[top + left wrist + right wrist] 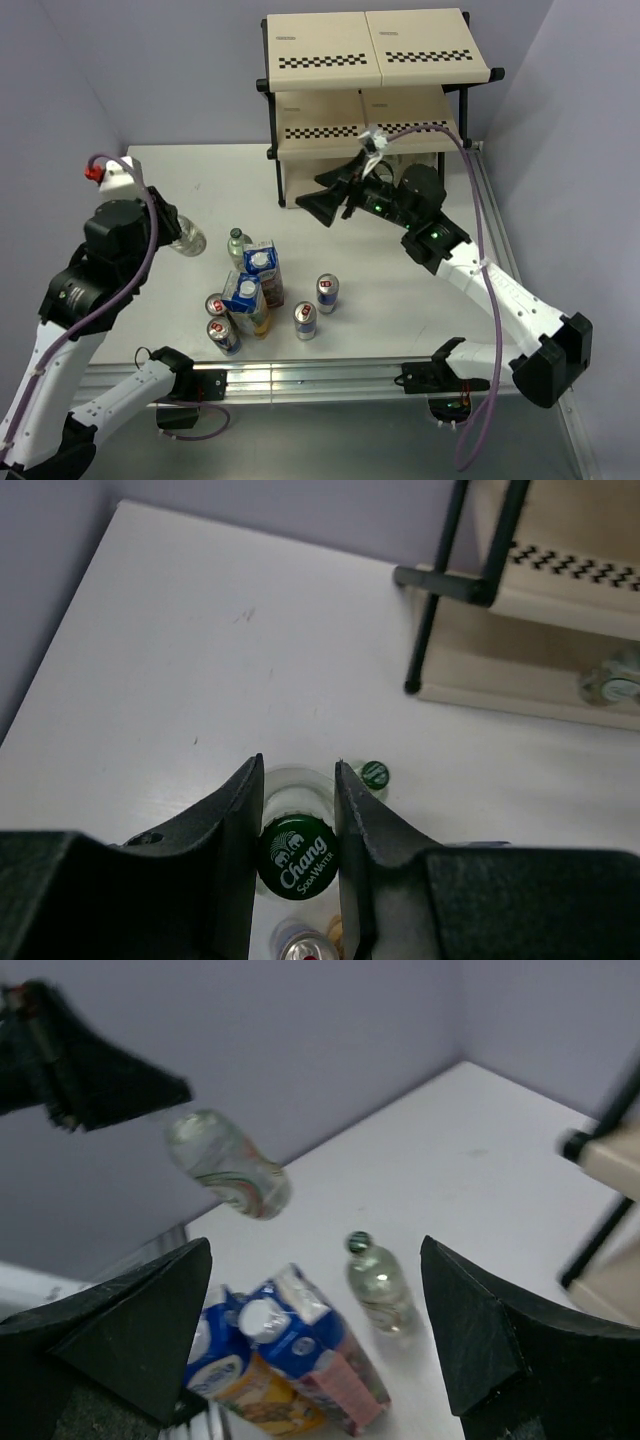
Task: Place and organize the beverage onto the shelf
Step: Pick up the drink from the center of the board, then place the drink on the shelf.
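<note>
Beverage bottle, green cap marked Chang, was clamped between the left gripper fingers. They were drawn in narrow on its top end, with the cap showing between them. In the right wrist view this bottle hung tilted in the air, clear of the table.

Just beyond one fingertip was the cap of a second bottle, which stood upright on the table. Directly under the fingers was the top of one can, cut off by the frame edge. Farther out, ahead of the fingers and off to one side, was the shelf, with its black leg on the table.

Right gripper fingers stood wide apart with nothing between them. Below the gap, the second bottle stood toward one finger. Two cartons with white caps stood side by side and touching, toward the other finger.

Top view: four cans stood upright around the cartons. All drinks on the table were on the near side of the right fingers, and the shelf was on the far side.
</note>
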